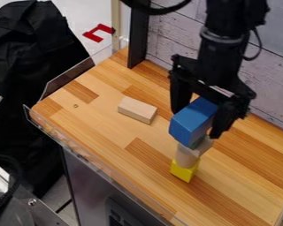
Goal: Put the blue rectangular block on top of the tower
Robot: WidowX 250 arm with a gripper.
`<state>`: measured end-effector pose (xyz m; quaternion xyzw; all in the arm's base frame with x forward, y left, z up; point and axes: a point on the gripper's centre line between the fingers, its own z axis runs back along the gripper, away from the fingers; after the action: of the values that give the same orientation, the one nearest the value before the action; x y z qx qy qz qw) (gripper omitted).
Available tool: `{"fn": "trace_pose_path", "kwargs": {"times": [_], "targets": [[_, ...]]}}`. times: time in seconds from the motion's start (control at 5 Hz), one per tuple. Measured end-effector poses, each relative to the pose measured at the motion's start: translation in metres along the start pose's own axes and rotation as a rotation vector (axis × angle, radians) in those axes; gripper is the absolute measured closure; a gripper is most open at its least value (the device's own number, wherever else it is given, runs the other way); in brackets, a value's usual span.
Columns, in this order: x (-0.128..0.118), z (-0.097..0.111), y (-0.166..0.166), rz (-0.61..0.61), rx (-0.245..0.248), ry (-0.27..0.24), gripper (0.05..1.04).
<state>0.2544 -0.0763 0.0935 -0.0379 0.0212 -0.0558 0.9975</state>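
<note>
Down at the near left corner of the view sits a metal fixture (pixel 34 202) with a screw in it, and a dark cable (pixel 15 164) curves over it. Beside it, the grey front (pixel 88 187) of the unit drops away below the counter's edge, where a clear guard (pixel 99 167) runs along the wood. On the wooden counter (pixel 238 176), the tower stands on a yellow block (pixel 182 171). A pale, rounded piece (pixel 185 156) rests on that, with a pale wooden block (pixel 205 145) above it and a bit of green (pixel 197 142) showing just under the blue block. The blue rectangular block (pixel 185 128) is tilted over the tower's top, gripped between the two fingers of the black gripper (pixel 196 123); whether it touches the tower, I cannot tell. Farther back and to the left, well apart from the tower, a plain wooden block (pixel 136 110) lies flat. Black fabric (pixel 25 88) hangs beyond the counter's left end. At the back rise a black post (pixel 138 35) and a wall of whitish boards (pixel 273 66), with a red piece (pixel 95 36) off beyond the counter.
</note>
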Motion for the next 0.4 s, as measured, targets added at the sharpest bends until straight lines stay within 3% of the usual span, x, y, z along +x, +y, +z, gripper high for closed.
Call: {"fn": "trace_pose_path", "kwargs": {"times": [0.2,0.4], "targets": [[0.000,0.007,0.005,0.027,-0.020,-0.016,0.083],[-0.003,0.042,0.017,0.073,-0.041,-0.113,0.083]]}}
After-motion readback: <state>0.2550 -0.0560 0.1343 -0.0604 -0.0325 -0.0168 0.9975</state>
